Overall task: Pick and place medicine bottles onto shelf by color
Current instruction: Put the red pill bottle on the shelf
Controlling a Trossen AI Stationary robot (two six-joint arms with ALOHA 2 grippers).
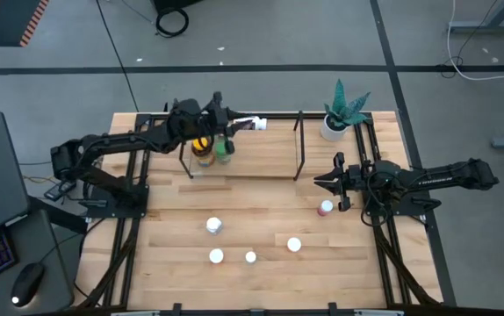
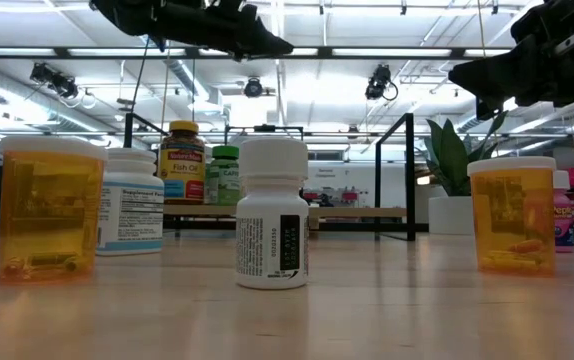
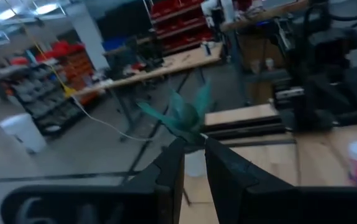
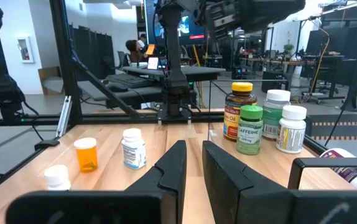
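The shelf (image 1: pixel 261 162) stands at the table's far side. On its left end stand a yellow-capped bottle (image 4: pixel 239 111), a green-capped one (image 4: pixel 250 129) and two white-capped ones (image 4: pixel 284 127). Several more medicine bottles stand on the tabletop: white-capped ones (image 1: pixel 214 226) (image 1: pixel 250 257) (image 1: pixel 294 245) and a pink one (image 1: pixel 325 208). My left gripper (image 1: pixel 237 123) hangs level in the air above the shelf's left end, slightly open and with nothing between its fingers (image 3: pixel 194 163). My right gripper (image 1: pixel 318 182) waits slightly open at the shelf's right end, near the pink bottle.
A potted green plant (image 1: pixel 344 110) stands at the table's far right corner, straight ahead of my left gripper. Thin black rods (image 1: pixel 300 145) frame the shelf. Bare tabletop lies between the shelf and the loose bottles.
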